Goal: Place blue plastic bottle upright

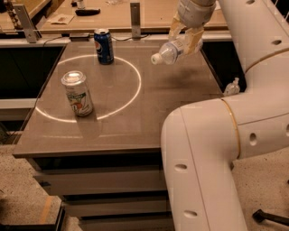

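Observation:
The blue plastic bottle (174, 50), clear with a white cap pointing left, hangs nearly on its side in the air above the far right part of the table (135, 117). My gripper (186, 37) is shut on the bottle's body, one tan finger on each side, coming down from the white arm at the top right. The bottle's cap end tilts slightly downward. Its shadow lies on the table below it.
A dark blue soda can (104, 46) stands at the table's far left. A green-and-white can (78, 93) stands nearer, on a white circle marked on the tabletop. My white arm (216, 153) fills the right foreground. A wooden bench (135, 13) lies beyond the table.

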`<state>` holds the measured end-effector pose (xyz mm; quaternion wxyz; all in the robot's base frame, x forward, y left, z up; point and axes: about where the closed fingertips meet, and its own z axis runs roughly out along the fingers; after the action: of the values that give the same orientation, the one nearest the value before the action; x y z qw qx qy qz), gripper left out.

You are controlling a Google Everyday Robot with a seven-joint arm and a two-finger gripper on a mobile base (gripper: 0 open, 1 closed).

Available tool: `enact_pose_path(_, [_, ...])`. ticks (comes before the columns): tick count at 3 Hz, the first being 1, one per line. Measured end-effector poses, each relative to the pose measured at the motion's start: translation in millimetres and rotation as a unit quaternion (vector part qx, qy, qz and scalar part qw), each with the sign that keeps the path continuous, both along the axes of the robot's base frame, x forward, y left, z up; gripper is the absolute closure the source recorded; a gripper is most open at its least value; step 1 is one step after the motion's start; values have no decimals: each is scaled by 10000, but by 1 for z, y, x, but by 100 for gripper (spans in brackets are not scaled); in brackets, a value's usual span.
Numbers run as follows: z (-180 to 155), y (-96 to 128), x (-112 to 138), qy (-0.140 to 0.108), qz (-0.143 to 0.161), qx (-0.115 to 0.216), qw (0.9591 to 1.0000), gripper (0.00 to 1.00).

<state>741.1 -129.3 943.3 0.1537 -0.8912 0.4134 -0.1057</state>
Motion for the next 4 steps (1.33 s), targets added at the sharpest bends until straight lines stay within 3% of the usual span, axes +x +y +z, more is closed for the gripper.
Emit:
enact_pose_path(1, [22,6,-13,-64,-43,805,9967,100])
enact_pose_path(2, [31,14,-22,-30,136,1763,9842,100])
enact_pose_path(3, [41,25,-32,146,251,2807,9594,100])
enact_pose_path(4, [52,30,-33,348,190,3947,9179,100])
